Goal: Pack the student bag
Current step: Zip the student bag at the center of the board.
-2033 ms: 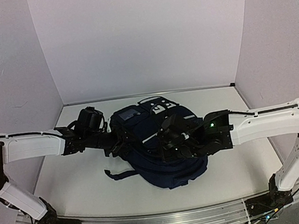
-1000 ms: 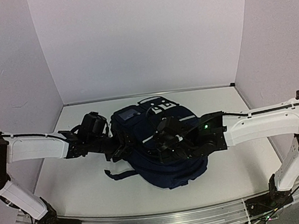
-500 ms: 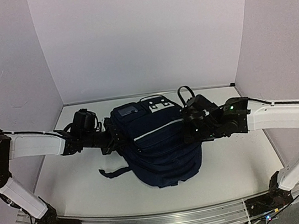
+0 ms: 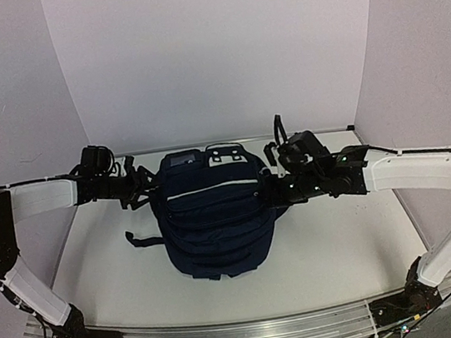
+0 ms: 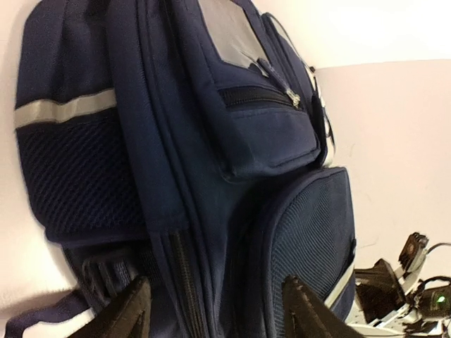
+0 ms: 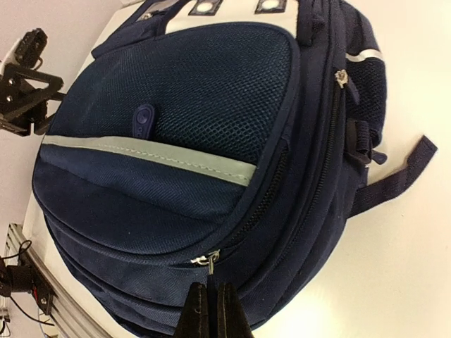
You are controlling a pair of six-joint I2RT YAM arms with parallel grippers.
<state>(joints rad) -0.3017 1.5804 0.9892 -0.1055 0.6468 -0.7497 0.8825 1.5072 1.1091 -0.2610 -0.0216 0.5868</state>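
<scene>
The student bag (image 4: 213, 229), navy blue with white reflective stripes, lies front-up in the middle of the table. My left gripper (image 4: 138, 188) is at its far left corner. In the left wrist view the left gripper (image 5: 215, 313) stands open, its fingers (image 5: 130, 313) straddling the bag's side (image 5: 211, 162) without pinching it. My right gripper (image 4: 274, 186) reaches in at the bag's right side. In the right wrist view the right gripper (image 6: 209, 313) is shut on a dark zipper pull hanging from a silver slider (image 6: 209, 260) on the bag (image 6: 176, 127).
A loose bag strap (image 4: 143, 239) trails onto the white table (image 4: 361, 234) at the left. Walls close in the back and both sides. A metal rail (image 4: 232, 336) with the arm bases runs along the near edge.
The bag has turned and slid left and towards the back wall. The left arm pulled back to the left and its gripper opened again. The right gripper swung towards the back with the bag, now shut.
</scene>
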